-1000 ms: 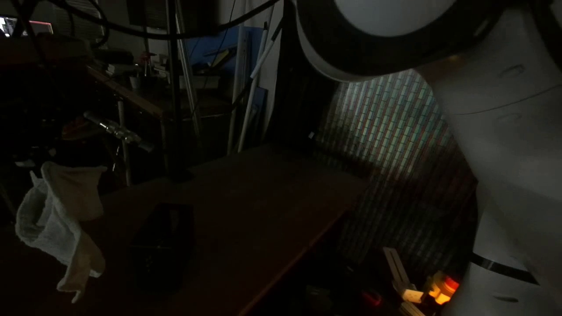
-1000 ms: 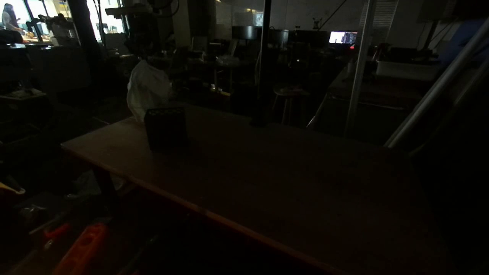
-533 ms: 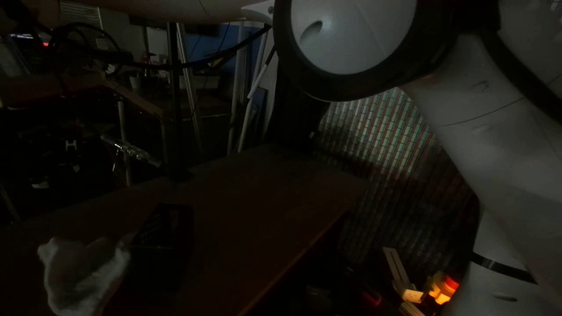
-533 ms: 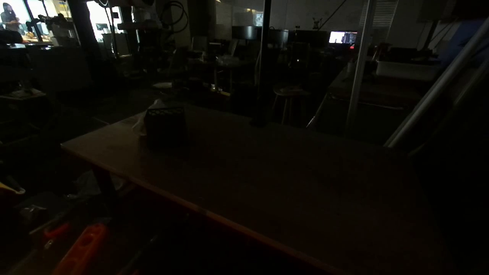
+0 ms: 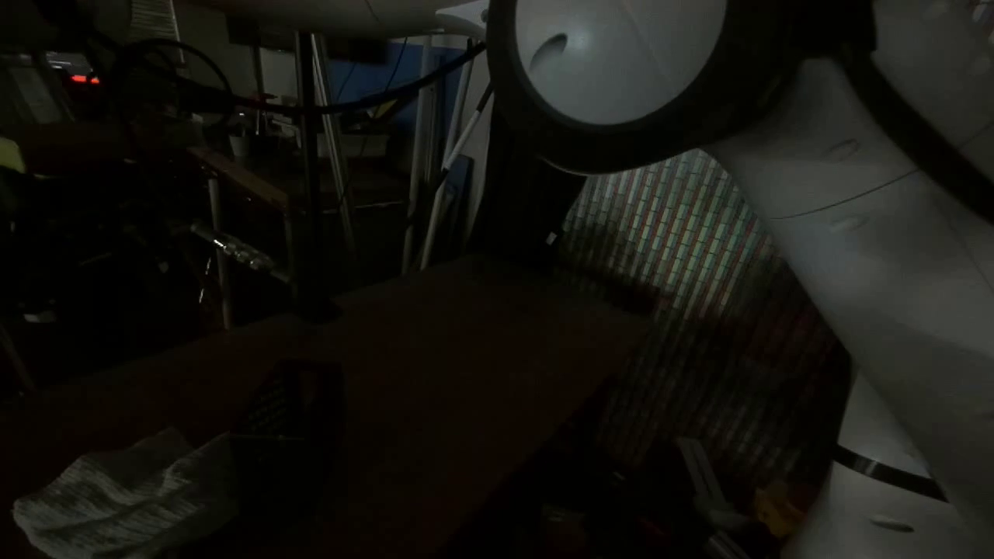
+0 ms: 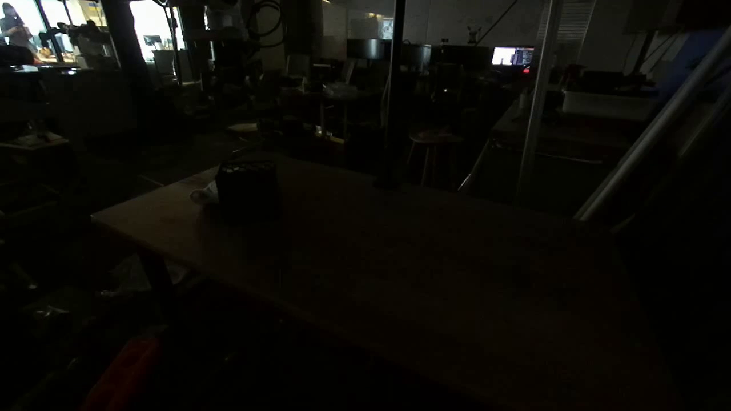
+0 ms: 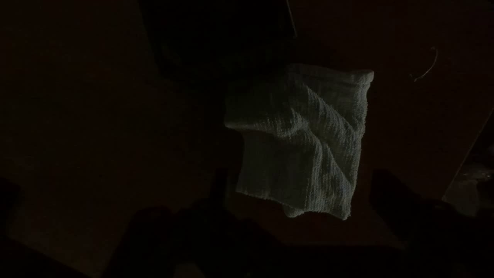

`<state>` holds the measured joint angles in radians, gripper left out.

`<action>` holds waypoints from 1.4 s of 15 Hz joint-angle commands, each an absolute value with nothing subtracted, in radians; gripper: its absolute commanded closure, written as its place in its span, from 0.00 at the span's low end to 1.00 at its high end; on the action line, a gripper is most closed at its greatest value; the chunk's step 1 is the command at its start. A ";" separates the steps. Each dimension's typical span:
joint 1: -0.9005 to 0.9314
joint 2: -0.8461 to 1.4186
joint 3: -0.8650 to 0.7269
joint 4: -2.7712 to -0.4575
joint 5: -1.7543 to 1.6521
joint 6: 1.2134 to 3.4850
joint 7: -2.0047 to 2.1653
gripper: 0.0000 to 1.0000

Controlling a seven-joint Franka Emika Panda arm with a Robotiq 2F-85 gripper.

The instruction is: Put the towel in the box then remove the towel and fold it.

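– Towel [image 5: 128,497] beside the box [image 5: 291,466] in both exterior views, right?

– Yep, outside it, can't tell if touching. Wrist view: gripper [image 7: 300,177] spread wide, nothing held, towel's near end framed between fingers [image 7: 388,197], rest toward the box. I'd go straight down.

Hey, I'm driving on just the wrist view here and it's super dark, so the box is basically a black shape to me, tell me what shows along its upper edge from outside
Observer: In an exterior view, a lattice of openings shows along the upper edge of the box.
Operator: Okay, and how much of the towel shows from there?
Observer: Only a little; the box hides most of it in that view.
Operator: Anything tall out there I'm missing?
Observer: A dark pole rises from the edge of the table, seen in both exterior views.
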<state>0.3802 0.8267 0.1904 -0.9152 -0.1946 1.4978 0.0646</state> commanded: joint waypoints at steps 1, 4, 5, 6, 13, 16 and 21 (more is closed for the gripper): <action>0.339 0.765 0.199 -0.990 -0.156 1.535 0.077 0.00; 0.308 0.744 0.199 -1.044 -0.140 1.575 0.076 0.00; 0.297 0.738 0.199 -1.066 -0.136 1.592 0.076 0.00; 0.285 0.731 0.199 -1.091 -0.133 1.618 0.076 0.00; 0.208 0.640 0.201 -1.359 -0.081 1.821 0.088 0.00; 0.210 0.580 0.169 -1.483 -0.048 1.884 0.104 0.00; 0.262 0.481 0.130 -1.629 -0.054 1.899 0.318 0.00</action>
